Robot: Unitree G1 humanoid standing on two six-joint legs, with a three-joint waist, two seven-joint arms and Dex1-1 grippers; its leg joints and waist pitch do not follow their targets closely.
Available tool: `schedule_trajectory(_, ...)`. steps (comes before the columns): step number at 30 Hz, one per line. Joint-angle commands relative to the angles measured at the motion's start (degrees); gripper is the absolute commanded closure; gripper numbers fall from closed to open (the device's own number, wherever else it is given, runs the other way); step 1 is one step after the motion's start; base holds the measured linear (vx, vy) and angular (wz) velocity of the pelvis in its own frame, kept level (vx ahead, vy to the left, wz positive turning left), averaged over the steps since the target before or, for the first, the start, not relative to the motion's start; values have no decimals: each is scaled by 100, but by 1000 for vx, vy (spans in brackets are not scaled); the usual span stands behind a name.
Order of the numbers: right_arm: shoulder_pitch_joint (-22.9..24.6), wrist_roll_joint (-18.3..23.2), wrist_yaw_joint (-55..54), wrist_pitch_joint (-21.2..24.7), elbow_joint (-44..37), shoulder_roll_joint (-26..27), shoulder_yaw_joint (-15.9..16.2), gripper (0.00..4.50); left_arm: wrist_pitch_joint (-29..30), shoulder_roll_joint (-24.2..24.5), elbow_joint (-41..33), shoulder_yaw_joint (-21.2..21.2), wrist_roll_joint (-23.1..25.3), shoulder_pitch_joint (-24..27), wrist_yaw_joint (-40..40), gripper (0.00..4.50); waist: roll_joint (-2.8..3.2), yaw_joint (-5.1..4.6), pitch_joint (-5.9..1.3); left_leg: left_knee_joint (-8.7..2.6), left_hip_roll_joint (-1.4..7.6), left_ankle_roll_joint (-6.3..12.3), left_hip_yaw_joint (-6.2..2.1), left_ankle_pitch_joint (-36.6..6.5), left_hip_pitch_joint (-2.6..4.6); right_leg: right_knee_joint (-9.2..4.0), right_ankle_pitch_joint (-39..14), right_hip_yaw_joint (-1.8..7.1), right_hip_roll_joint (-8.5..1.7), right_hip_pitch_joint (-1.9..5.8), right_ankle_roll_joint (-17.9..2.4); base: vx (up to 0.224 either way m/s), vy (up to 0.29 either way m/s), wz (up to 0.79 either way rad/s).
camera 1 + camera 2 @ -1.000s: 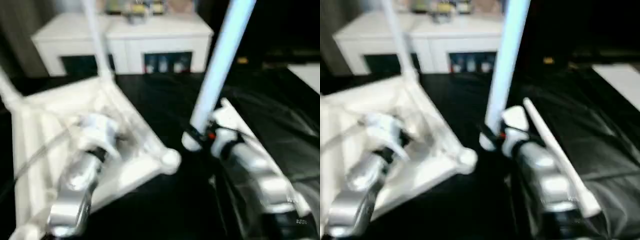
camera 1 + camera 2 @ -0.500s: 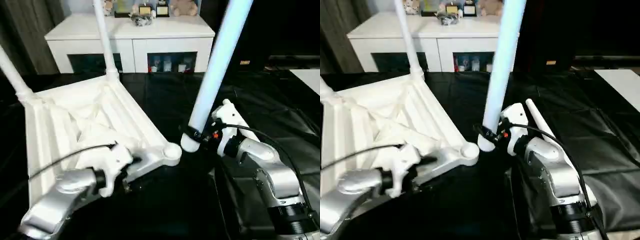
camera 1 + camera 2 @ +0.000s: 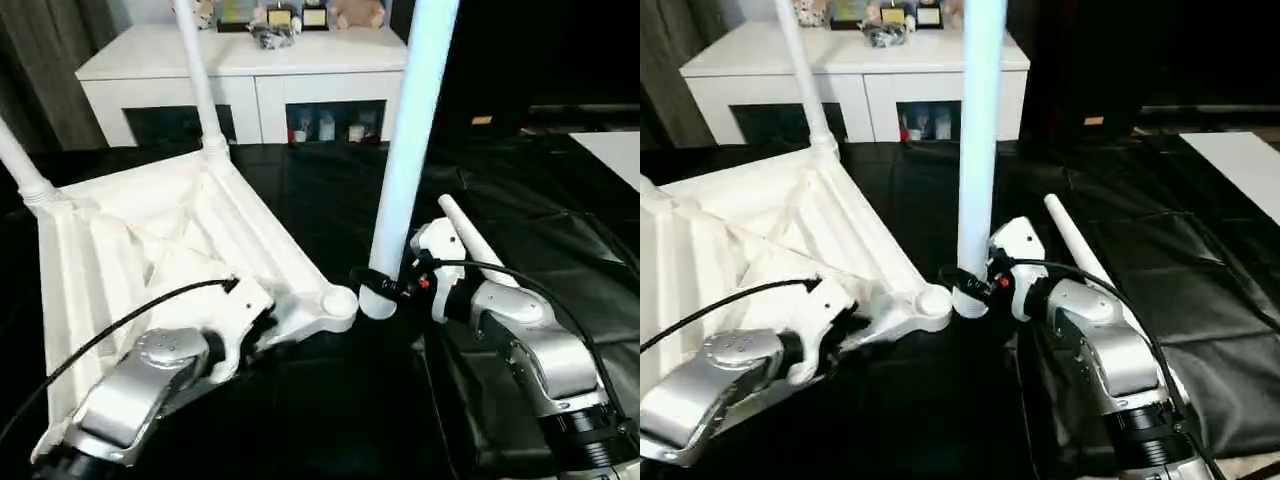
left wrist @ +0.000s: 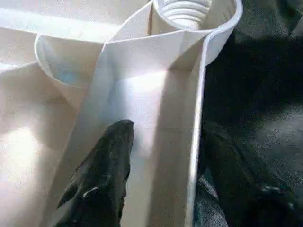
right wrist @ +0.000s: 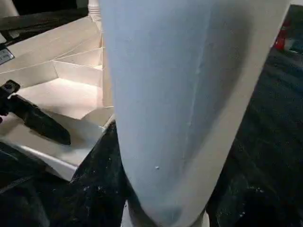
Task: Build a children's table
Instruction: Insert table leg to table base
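Note:
The white tabletop (image 3: 150, 250) lies upside down on black cloth, ribs up. Two white legs stand in its sockets, one at the far corner (image 3: 195, 70) and one at the left (image 3: 20, 165). My right gripper (image 3: 385, 285) is shut on a third leg (image 3: 405, 150), nearly upright, with its lower end just right of the empty near corner socket (image 3: 338, 302). My left gripper (image 4: 165, 130) is open astride the tabletop's rim next to that socket (image 4: 189, 14), one finger (image 4: 109, 165) inside the rim, the other outside. Another loose leg (image 3: 1070, 240) lies behind my right arm.
A white cabinet (image 3: 250, 80) with glass doors stands behind the work surface, small items on top. Black cloth (image 3: 330, 400) covers the surface around the tabletop. A white panel (image 3: 615, 150) shows at the far right edge.
My left gripper has come down from over the ribs to the rim by the near socket, its fingers narrowing. The held leg has swung more upright.

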Motion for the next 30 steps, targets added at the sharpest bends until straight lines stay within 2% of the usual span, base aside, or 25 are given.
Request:
schedule_trajectory(1, -40, -17, 36, -44, 6, -41, 7, 264, 164, 40, -125, 11, -56, 27, 14, 215, -5, 32, -323, -554, 378, 113, -150, -833, -4, -430, -497, 186, -343, 184, -1379, 67, 2, -1)
schedule_trajectory(4, -50, -6, 57, -40, 15, -40, 12, 264, 264, 9, -220, 37, -122, 11, 19, 242, -2, 43, -349, -507, 361, 281, -130, -445, -7, -373, 251, 163, -324, 207, -1567, 62, 7, -1)
schedule_trajectory(5, -51, 0, 60, -40, 15, -42, 17, 264, 300, 16, -250, 22, -139, 7, 6, 261, 2, 46, -357, -500, 364, 310, -123, -413, 4, -368, 334, 161, -327, 209, -1595, 55, 13, 0)
schedule_trajectory(6, -49, 4, 59, -39, 13, -45, 20, 264, 358, 29, -292, 1, -156, 8, -13, 261, 7, 45, -350, -506, 366, 368, -123, -380, 1, -373, 389, 153, -326, 216, -1632, 0, 0, 0)
schedule_trajectory(8, -47, 14, 64, -31, 6, -45, 22, 264, 439, 86, -359, -67, -155, 20, -66, 297, 2, 34, -330, -524, 379, 383, -119, -522, 6, -395, 224, 152, -332, 222, -1655, 0, 0, 0)
schedule_trajectory(9, -42, 17, 69, -27, 0, -45, 22, 264, 471, 112, -392, -93, -156, 32, -90, 297, 10, 33, -323, -534, 385, 372, -124, -587, 6, -399, 135, 155, -339, 224, -1651, 0, 0, 0)
schedule_trajectory(14, -39, 36, 72, -5, -24, -31, 18, 264, 594, 191, -507, -140, -200, 86, -127, 341, 10, 22, -282, -590, 398, 139, -122, -1149, 37, -465, -601, 175, -339, 197, -1526, 0, 0, 0)
schedule_trajectory(18, -53, 59, 70, 9, -24, -10, 20, 264, 613, 206, -509, -171, -204, 76, -117, 356, 10, 18, -284, -596, 394, 87, -127, -1133, 33, -464, -565, 180, -339, 195, -1468, 0, 0, 0)
schedule_trajectory(22, -107, 136, 26, 55, 2, 85, -22, 264, 591, 173, -519, -195, -214, 84, -95, 391, -1, 15, -289, -590, 386, 129, -119, -989, 22, -460, -418, 185, -345, 205, -1476, 0, 0, 0)
schedule_trajectory(27, -224, 620, 55, 368, 81, 357, -275, 265, 176, -4, -282, -203, -247, 81, -158, 428, -18, 2, -290, -589, 385, 198, -113, -902, 18, -468, -412, 189, -347, 211, -1505, 0, 0, 0)
schedule_trajectory(30, -294, 705, 74, 444, 236, 447, -309, 265, 25, -25, -154, -339, -167, 62, -174, 447, -30, -26, -293, -592, 391, 223, -107, -854, 9, -465, -404, 189, -348, 217, -1496, 0, 0, 0)
